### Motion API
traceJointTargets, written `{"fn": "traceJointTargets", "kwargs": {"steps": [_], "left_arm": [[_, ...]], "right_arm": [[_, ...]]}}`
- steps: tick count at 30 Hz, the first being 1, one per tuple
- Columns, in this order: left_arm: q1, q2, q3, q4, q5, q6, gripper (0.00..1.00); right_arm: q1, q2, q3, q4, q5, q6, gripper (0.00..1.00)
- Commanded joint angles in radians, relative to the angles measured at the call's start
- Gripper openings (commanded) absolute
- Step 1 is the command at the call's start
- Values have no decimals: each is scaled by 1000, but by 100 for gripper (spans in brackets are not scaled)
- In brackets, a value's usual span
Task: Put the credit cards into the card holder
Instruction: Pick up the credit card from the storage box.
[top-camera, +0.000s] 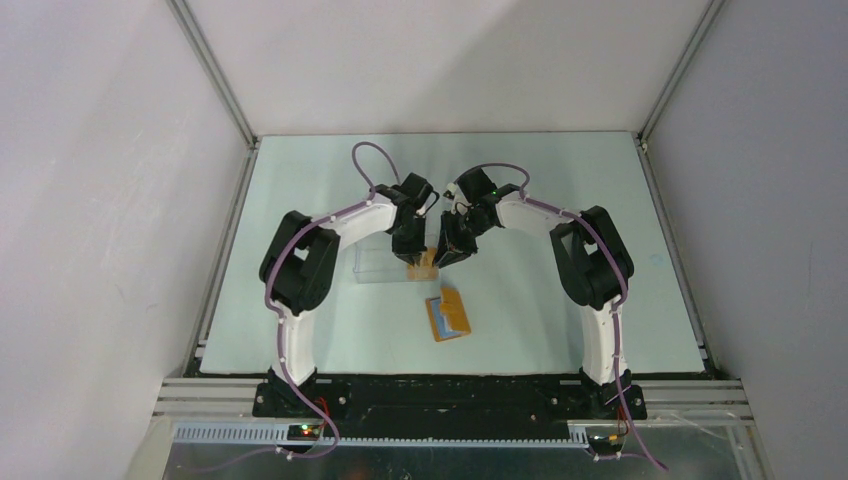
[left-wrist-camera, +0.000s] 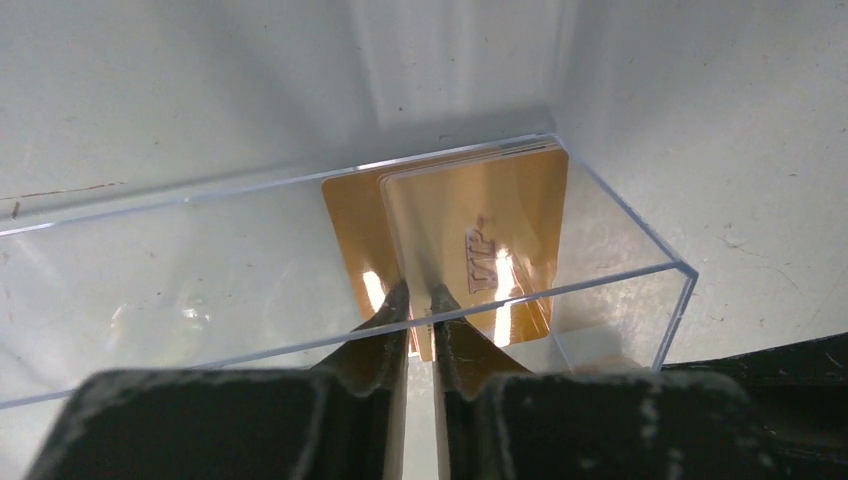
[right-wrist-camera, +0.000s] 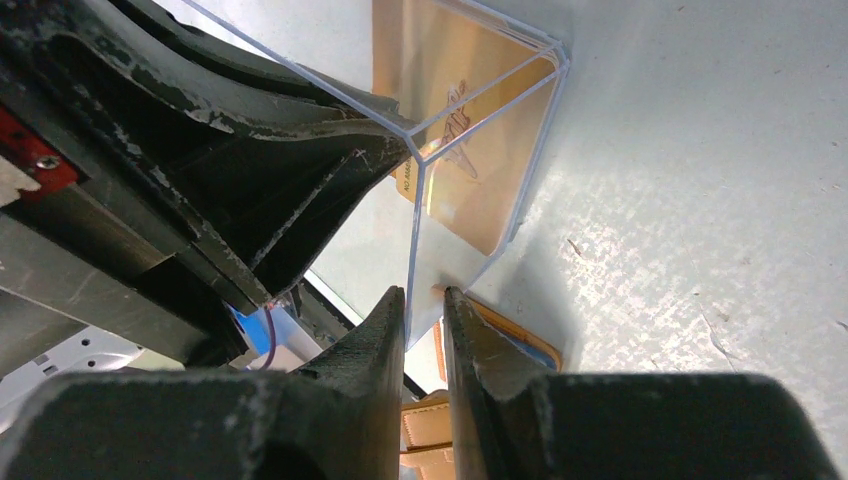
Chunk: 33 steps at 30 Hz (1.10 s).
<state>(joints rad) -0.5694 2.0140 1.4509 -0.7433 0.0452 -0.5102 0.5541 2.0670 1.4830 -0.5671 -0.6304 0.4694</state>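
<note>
Several tan-orange credit cards (left-wrist-camera: 500, 200) stand stacked at the right end of a clear plastic case (left-wrist-camera: 150, 290). My left gripper (left-wrist-camera: 417, 296) reaches into the case and is shut on the edge of the front card. My right gripper (right-wrist-camera: 425, 298) is shut on the end wall of the clear case (right-wrist-camera: 440, 250), with the cards (right-wrist-camera: 470, 110) visible through it. In the top view both grippers, left (top-camera: 412, 260) and right (top-camera: 448, 256), meet at the cards (top-camera: 424, 267). The card holder (top-camera: 449, 315) lies open on the table just in front, blue panels up.
The clear case (top-camera: 376, 266) lies on the pale green table (top-camera: 560, 200) left of the cards. The card holder's edge (right-wrist-camera: 520, 340) shows under my right fingers. White enclosure walls surround the table.
</note>
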Motion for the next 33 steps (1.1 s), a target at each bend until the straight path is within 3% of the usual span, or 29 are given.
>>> {"fn": "traceJointTargets", "kwargs": {"steps": [1,13,33], "left_arm": [[-8,-15,-8,32,9,-19,12],[-5,-94,-12,75,58,-46,7],[-8,-135,-18,90,115,-54,12]], "right_arm": [[12,54,-35,-52,58,-44,23],[13,54,-37,-51,57,-43,23],[13,49,-36,-51,57,-41,22]]}}
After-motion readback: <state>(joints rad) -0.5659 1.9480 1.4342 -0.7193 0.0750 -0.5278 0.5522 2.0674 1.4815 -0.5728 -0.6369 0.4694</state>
